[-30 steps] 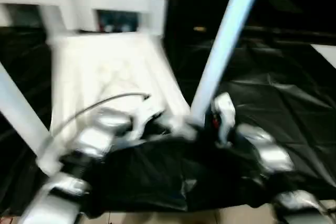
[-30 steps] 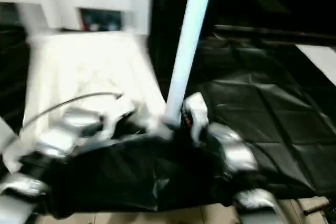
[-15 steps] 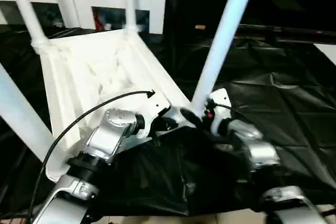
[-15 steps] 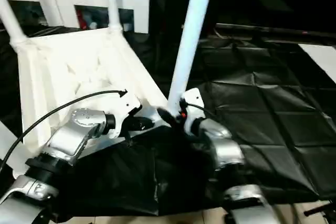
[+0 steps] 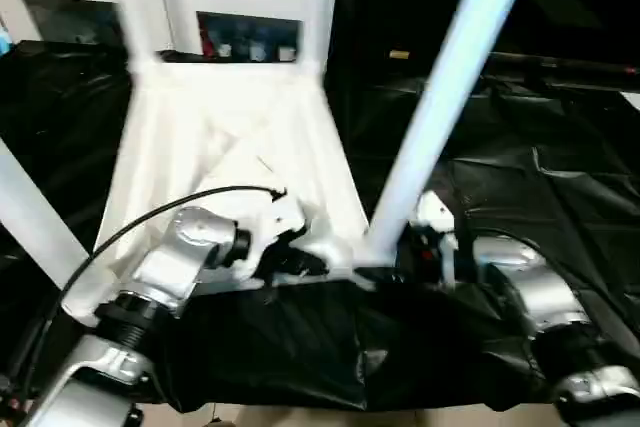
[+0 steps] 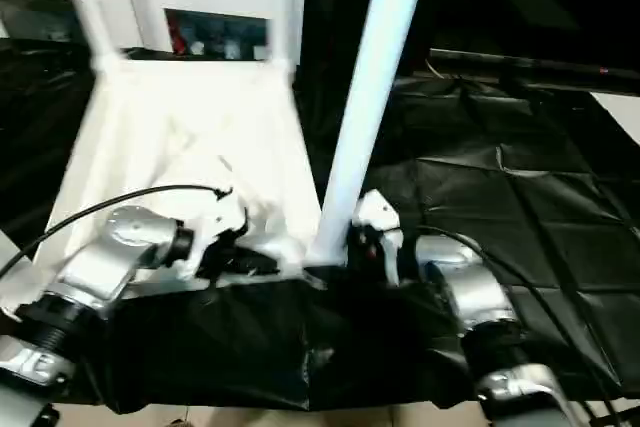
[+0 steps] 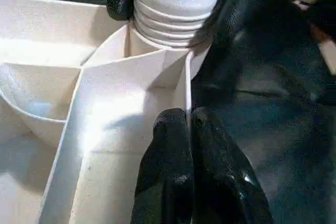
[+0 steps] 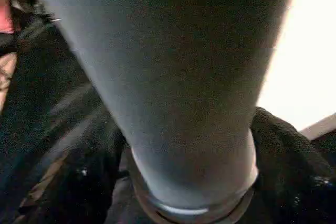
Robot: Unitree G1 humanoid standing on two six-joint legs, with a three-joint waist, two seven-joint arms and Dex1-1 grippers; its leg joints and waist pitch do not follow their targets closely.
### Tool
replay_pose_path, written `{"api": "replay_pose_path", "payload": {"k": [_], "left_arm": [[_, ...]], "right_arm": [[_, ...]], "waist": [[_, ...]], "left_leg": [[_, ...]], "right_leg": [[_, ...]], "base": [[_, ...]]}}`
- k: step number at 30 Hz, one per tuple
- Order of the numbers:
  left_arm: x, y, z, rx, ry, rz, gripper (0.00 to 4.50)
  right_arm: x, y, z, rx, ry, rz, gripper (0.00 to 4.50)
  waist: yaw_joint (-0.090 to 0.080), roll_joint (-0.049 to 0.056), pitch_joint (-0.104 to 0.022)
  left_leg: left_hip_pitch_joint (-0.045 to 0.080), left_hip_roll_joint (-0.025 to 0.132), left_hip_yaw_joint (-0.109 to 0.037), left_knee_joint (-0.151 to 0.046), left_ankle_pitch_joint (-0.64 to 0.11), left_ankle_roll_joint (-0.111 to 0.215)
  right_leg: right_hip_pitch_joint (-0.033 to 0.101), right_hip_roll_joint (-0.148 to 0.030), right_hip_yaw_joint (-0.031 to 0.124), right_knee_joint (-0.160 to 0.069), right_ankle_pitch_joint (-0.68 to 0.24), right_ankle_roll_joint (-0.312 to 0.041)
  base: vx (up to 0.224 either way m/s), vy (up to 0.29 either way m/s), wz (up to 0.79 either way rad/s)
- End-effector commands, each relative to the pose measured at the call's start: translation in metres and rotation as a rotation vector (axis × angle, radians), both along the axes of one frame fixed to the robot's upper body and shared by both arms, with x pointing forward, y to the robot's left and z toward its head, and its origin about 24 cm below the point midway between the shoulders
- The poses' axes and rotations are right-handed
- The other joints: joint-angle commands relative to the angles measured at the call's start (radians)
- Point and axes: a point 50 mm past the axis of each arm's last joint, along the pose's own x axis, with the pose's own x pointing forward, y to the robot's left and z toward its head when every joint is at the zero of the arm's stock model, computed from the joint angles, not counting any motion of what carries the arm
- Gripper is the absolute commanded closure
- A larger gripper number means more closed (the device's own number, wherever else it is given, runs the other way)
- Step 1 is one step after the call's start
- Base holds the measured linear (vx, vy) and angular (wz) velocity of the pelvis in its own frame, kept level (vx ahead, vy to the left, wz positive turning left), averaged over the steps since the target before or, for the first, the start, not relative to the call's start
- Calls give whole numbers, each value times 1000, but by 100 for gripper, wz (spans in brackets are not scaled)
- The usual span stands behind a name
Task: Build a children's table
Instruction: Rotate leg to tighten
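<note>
Four legs are seen standing in the upturned tabletop [image 5: 230,137], the near-right leg [image 5: 440,107] apparently still being seated: left gripper [image 7: 188,129] clenched on a tabletop rib, right gripper [image 5: 415,247] around that leg, grip uncertain.

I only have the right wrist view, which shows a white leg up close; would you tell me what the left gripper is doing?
Observer: The left gripper is shut on the rim of the tabletop, right beside the corner socket that holds that leg.
Operator: Thank you. Is the leg screwed fully in?
Observer: Not quite; the left wrist view shows thread ridges above the socket.
Operator: And the other corners?
Observer: Three other legs stand up from the upside-down tabletop, one at each corner.
</note>
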Motion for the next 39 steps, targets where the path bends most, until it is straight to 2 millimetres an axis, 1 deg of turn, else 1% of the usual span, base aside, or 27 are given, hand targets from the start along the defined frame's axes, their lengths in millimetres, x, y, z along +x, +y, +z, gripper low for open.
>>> {"api": "replay_pose_path", "payload": {"k": [1,6,7,9,11,12,13,14,15,16,17,18,19,20,22,23,24,25,26,27,28,30,32,35,36,38,39], "left_arm": [[0,-12,1,-42,20,-52,450],[1,-9,1,-32,15,-52,450],[1,-9,1,-33,10,-51,450],[1,-9,1,-33,10,-50,450],[4,-10,0,-30,-17,1,450],[4,-10,0,-30,-17,1,450],[7,-12,-1,-31,-32,50,450],[10,-17,-1,-38,-51,115,450],[11,-18,-1,-40,-54,129,450],[12,-20,-1,-46,-60,152,450],[12,-20,-1,-46,-61,154,450],[14,-25,-1,-46,-69,182,450],[14,-25,-1,-46,-69,182,450],[15,-33,0,-50,-78,224,450],[16,-46,-1,-50,-87,282,450],[16,-53,-1,-46,-90,304,450],[16,-53,-1,-46,-90,304,450],[15,-57,-2,-43,-90,318,450],[13,-61,-4,-42,-86,327,450],[12,-64,-4,-43,-82,333,450],[11,-65,-5,-46,-78,323,450],[9,-65,-5,-53,-76,309,450],[9,-65,-5,-56,-75,300,450],[7,-61,-5,-62,-69,259,450],[5,-57,-4,-62,-65,215,450],[4,-52,-3,-60,-60,177,450],[4,-50,-2,-57,-55,160,450]], "right_arm": [[-7,11,-1,11,22,100,133],[-8,11,-2,15,29,99,165],[-8,12,-2,19,33,97,166],[-8,12,-2,20,32,96,169],[-6,15,-5,34,20,13,171],[-6,15,-5,34,20,13,171],[0,18,-8,29,10,-72,172],[7,21,-13,23,1,-184,173],[8,22,-14,22,-1,-207,173],[11,23,-16,20,-3,-247,173],[12,23,-16,19,-3,-251,173],[17,26,-18,24,6,-328,173],[17,26,-18,24,6,-328,173],[23,32,-20,33,21,-422,174],[30,45,-22,43,37,-523,174],[33,52,-23,37,38,-552,174],[33,52,-23,37,38,-552,174],[33,58,-22,30,25,-556,175],[33,65,-21,41,15,-545,175],[33,68,-19,51,10,-534,119],[32,70,-17,70,12,-522,105],[31,71,-16,79,11,-495,102],[30,70,-16,78,7,-477,70],[27,63,-15,61,-13,-420,62],[24,56,-14,52,-29,-364,62],[21,49,-12,56,-39,-301,62],[18,45,-10,59,-44,-266,62]], "waist": [[-4,-3,-52],[-2,-3,-54],[-2,0,-54],[-2,-2,-54],[-2,-7,-54],[-2,-4,-52],[-3,-4,-52],[-5,-4,-50],[-7,-4,-49],[-12,-5,-47],[-18,-6,-50],[-19,-4,-50],[-23,-5,-51],[-26,-4,-50],[-32,-3,-51],[-33,0,-52],[-36,-1,-53],[-34,4,-53],[-35,0,-56],[-33,1,-56],[-29,-5,-57],[-29,-2,-57],[-27,-4,-58],[-24,-5,-56],[-23,0,-55],[-20,-2,-54],[-20,-2,-53]], "left_leg": [[7,-3,21,-71,-164,71],[7,-4,20,-70,-148,68],[7,-4,20,-70,-149,67],[7,-4,21,-70,-150,66],[7,-4,21,-70,-152,66],[7,-4,20,-71,-155,61],[6,-4,20,-72,-161,56],[5,-4,19,-75,-183,42],[5,-4,19,-76,-193,32],[3,-5,15,-80,-226,13],[1,-5,13,-81,-232,0],[5,-5,14,-78,-234,4],[5,-5,16,-77,-231,7],[1,-6,14,-79,-225,7],[-1,-5,13,-81,-214,-8],[-1,-7,11,-81,-208,-12],[0,-7,13,-80,-205,-10],[4,-7,14,-77,-203,-2],[2,-7,16,-74,-183,8],[1,-8,16,-74,-170,13],[-1,-9,17,-72,-139,31],[0,-9,18,-72,-128,38],[3,-8,19,-71,-120,51],[2,-8,21,-70,-130,61],[3,-8,19,-72,-139,59],[2,-7,19,-72,-152,62],[5,-6,20,-72,-164,65]], "right_leg": [[42,-16,11,-59,-111,-248],[44,-18,11,-56,-92,-252],[44,-17,11,-56,-92,-252],[44,-17,10,-57,-93,-251],[43,-18,11,-57,-103,-248],[42,-18,11,-58,-116,-244],[42,-18,11,-59,-126,-241],[41,-18,10,-63,-167,-230],[39,-20,11,-65,-190,-224],[39,-21,10,-71,-258,-207],[41,-22,10,-72,-284,-191],[37,-20,11,-75,-278,-187],[35,-20,12,-73,-266,-190],[37,-21,12,-73,-265,-191],[38,-21,11,-71,-264,-189],[40,-20,10,-71,-262,-185],[38,-18,10,-72,-249,-187],[37,-16,11,-72,-222,-194],[38,-14,12,-68,-175,-203],[41,-14,11,-66,-154,-206],[45,-13,11,-60,-106,-215],[44,-11,10,-60,-86,-220],[45,-11,10,-58,-61,-232],[46,-13,11,-60,-73,-230],[46,-13,10,-62,-88,-229],[47,-13,10,-65,-101,-226],[44,-13,11,-66,-108,-227]], "base": [[0,0,0],[0,0,0],[0,0,0],[0,0,0],[0,0,0],[0,0,0],[0,0,0],[0,0,0],[0,0,0],[0,0,0],[0,0,0],[0,0,0],[0,0,0],[0,0,0],[0,0,0],[0,0,0],[0,0,0],[0,0,0],[0,0,0],[0,0,0],[0,0,0],[0,0,0],[0,0,0],[0,0,0],[0,0,0],[0,0,0],[0,0,0]]}}
